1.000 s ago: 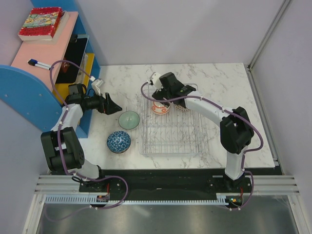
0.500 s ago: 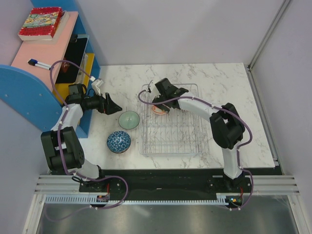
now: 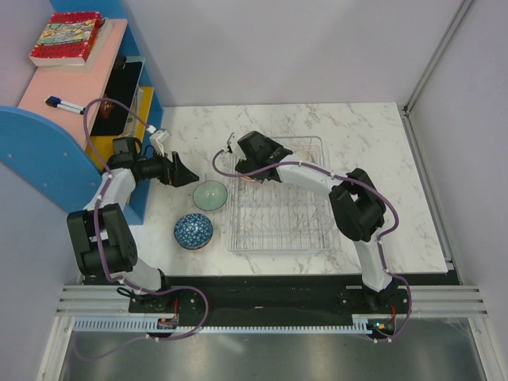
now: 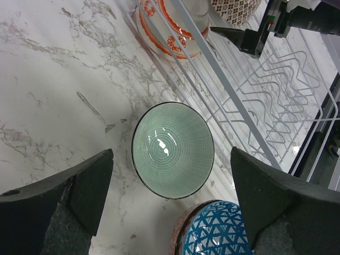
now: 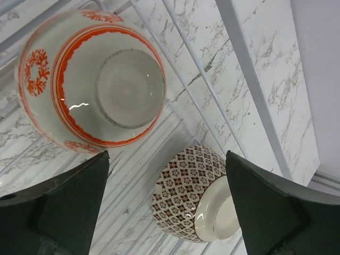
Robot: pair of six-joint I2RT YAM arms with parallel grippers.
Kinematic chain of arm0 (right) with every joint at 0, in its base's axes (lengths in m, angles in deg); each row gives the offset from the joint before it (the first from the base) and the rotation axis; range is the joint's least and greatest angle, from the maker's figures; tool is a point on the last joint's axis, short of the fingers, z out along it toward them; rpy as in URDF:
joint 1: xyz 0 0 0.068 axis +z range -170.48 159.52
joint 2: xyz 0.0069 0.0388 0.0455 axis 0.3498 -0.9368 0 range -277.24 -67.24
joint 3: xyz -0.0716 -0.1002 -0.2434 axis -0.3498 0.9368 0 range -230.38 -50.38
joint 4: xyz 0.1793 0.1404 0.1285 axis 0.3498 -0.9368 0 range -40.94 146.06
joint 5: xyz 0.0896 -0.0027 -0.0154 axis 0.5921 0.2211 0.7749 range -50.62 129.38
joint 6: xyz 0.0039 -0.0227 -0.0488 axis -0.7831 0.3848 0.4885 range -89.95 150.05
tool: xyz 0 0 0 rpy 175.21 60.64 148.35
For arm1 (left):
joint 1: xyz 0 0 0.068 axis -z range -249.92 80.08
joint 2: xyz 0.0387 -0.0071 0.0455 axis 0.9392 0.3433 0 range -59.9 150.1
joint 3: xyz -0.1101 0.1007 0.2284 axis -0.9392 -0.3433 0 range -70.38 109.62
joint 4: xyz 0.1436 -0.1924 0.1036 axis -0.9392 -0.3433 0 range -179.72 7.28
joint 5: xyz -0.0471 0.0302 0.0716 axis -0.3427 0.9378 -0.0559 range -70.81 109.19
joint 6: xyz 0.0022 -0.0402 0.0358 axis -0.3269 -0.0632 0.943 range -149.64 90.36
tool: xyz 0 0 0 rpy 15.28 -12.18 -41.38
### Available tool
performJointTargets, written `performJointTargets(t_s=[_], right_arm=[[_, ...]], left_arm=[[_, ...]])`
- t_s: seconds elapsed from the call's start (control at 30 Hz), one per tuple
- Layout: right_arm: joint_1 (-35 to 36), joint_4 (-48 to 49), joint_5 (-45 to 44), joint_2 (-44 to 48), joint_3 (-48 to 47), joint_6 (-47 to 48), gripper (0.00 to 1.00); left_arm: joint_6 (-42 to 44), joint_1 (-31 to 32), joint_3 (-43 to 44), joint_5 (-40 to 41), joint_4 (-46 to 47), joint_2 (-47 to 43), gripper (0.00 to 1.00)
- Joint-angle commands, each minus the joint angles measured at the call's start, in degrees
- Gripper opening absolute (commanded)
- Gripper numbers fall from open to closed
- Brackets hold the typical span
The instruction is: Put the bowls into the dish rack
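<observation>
The dish rack [image 3: 278, 230] lies mid-table. A white bowl with orange bands [image 5: 90, 85] rests tipped in its far left corner and a brown patterned bowl at its far side, right of the middle, both also in the left wrist view [image 4: 170, 26] [image 4: 234, 8]. My right gripper [image 3: 252, 168] [image 5: 167, 154] hangs open and empty just above them. A green bowl [image 3: 210, 194] [image 4: 172, 150] and a blue patterned bowl [image 3: 193, 231] [image 4: 215, 234] sit on the table left of the rack. My left gripper [image 3: 189, 176] [image 4: 171, 153] is open and empty, above the green bowl's left side.
A blue and pink shelf unit [image 3: 79, 79] stands at the table's left edge, close behind my left arm, with a book [image 3: 67, 37] and a marker [image 3: 63, 103] on top. White walls enclose the back and right. The rack's rim wire [image 4: 228, 79] runs beside the green bowl.
My right gripper has come down toward the orange-banded bowl in the rack's far left corner, and its wrist has swung left. The left arm has not moved.
</observation>
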Motion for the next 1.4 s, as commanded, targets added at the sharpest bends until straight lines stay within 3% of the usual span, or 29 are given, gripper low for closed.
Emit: performJointTargets(t_s=[0.0, 0.37, 0.6, 0.7, 0.83, 1.0, 1.1, 1.13, 1.2, 1.37], right_arm=[[0.7, 0.3, -2.0, 4.2, -1.1, -0.8, 0.97], [0.6, -6.6, 3.4, 19.7, 2.1, -6.0, 0.97], [0.1, -7.4, 4.7, 25.0, 3.3, -6.4, 0.97], [0.0, -7.5, 6.4, 26.2, 4.3, -6.8, 0.98], [-0.1, -7.5, 6.9, 26.8, 4.9, -7.0, 0.98], [-0.1, -7.5, 7.3, 27.0, 5.4, -7.1, 0.97], [-0.2, -7.5, 8.0, 27.3, 5.5, -7.4, 0.97], [-0.2, -7.4, 8.2, 27.5, 5.6, -7.5, 0.97], [-0.4, -7.4, 9.0, 27.5, 5.7, -8.1, 0.97], [-1.4, -7.0, 13.9, 26.4, 5.1, -11.8, 0.97]], left_arm=[[0.9, -0.7, 0.6, 1.4, 1.2, 2.5, 0.97], [5.0, 5.0, 2.1, 16.0, -1.5, 8.0, 0.93], [6.1, 7.6, 1.9, 19.6, -2.5, 8.9, 0.88], [6.5, 8.4, 2.2, 20.9, -2.9, 10.4, 0.79], [7.1, 9.4, 2.7, 23.1, -4.0, 12.1, 0.60], [7.9, 10.7, 3.3, 24.4, -4.8, 14.0, 0.52], [7.9, 11.1, 3.6, 24.8, -5.1, 14.8, 0.28], [7.9, 11.2, 3.7, 24.7, -5.3, 14.9, 0.14], [7.8, 11.3, 4.1, 24.5, -5.3, 14.9, 0.02], [7.6, 11.3, 7.0, 23.4, -5.4, 12.7, 0.02]])
